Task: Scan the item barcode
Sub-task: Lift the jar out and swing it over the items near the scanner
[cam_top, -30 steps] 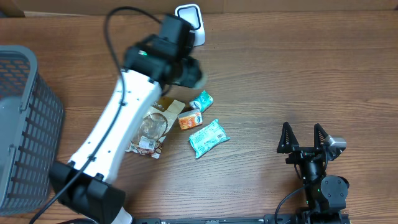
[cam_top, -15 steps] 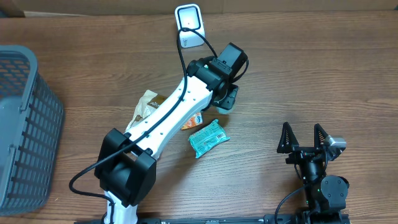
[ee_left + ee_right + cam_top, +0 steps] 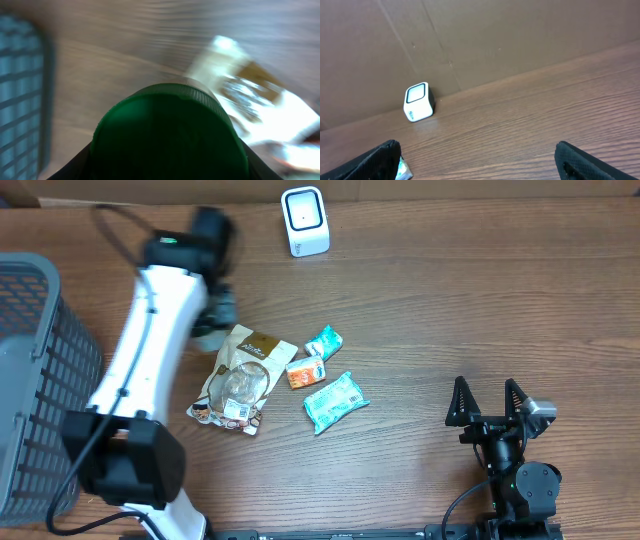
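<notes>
The left gripper (image 3: 213, 320) has its jaws partway closed around a green-capped item (image 3: 167, 130), over the counter (image 3: 450, 300) at far left, just beside the bag (image 3: 237, 380). The right gripper (image 3: 487, 395), at near right, has its jaws wide open and empty.

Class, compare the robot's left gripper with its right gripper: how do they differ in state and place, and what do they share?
The left gripper is closed on a green round item; the right gripper stands wide open and empty. The left gripper hangs near the basket; the right gripper sits far from it, low at the right of the overhead view. Both are two-finger grippers.
</notes>
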Robot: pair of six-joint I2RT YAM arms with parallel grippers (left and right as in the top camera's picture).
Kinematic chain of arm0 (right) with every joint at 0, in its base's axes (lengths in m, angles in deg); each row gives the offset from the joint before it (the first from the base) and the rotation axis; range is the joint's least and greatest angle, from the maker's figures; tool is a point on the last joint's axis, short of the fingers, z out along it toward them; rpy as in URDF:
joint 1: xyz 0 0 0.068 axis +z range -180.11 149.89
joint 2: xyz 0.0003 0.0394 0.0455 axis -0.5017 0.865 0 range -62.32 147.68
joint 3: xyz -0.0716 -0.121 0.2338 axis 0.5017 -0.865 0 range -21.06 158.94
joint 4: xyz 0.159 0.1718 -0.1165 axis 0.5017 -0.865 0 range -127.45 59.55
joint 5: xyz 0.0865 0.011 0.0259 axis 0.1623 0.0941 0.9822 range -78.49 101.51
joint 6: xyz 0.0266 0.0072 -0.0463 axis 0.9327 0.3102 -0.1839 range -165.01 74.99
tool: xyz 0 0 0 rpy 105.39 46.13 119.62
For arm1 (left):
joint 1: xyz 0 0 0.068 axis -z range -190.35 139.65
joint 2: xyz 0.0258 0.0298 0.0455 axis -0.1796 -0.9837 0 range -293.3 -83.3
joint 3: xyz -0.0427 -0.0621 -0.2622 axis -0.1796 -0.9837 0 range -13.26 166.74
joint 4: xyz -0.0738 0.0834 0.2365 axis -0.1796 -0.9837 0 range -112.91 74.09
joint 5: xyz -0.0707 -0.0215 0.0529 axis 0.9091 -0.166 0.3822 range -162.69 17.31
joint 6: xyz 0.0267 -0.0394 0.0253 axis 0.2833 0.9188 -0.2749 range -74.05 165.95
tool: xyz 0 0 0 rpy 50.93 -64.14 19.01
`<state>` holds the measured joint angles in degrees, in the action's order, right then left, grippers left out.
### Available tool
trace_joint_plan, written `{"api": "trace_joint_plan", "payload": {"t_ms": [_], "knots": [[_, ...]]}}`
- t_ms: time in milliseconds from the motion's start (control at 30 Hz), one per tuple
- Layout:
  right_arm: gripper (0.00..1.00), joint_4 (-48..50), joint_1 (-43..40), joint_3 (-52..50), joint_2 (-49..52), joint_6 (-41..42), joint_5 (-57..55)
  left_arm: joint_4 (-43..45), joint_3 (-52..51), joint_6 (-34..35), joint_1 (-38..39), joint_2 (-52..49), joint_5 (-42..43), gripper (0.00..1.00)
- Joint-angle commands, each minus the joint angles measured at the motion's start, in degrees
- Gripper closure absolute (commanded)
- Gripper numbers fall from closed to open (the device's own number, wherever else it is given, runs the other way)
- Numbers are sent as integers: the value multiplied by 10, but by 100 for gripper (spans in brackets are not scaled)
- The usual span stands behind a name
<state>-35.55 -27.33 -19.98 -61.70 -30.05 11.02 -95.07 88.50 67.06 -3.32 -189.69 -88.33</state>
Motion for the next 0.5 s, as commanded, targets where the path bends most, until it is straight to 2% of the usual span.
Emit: {"api": "trace_joint_plan", "payload": {"t_ms": [0,167,267,467], "knots": [[0,4,5,-6,-5,-2,-7,-5,-38,-2,-80,15,-17,87],[0,4,5,-6,-5,-2,-7,28,-139,-15,-144,15,-16,89],[0,4,5,-6,-5,-2,-7,47,-168,-19,-144,15,-2,88],[0,4,5,-6,-5,-2,-7,50,-181,-58,-122,15,92,87]]}}
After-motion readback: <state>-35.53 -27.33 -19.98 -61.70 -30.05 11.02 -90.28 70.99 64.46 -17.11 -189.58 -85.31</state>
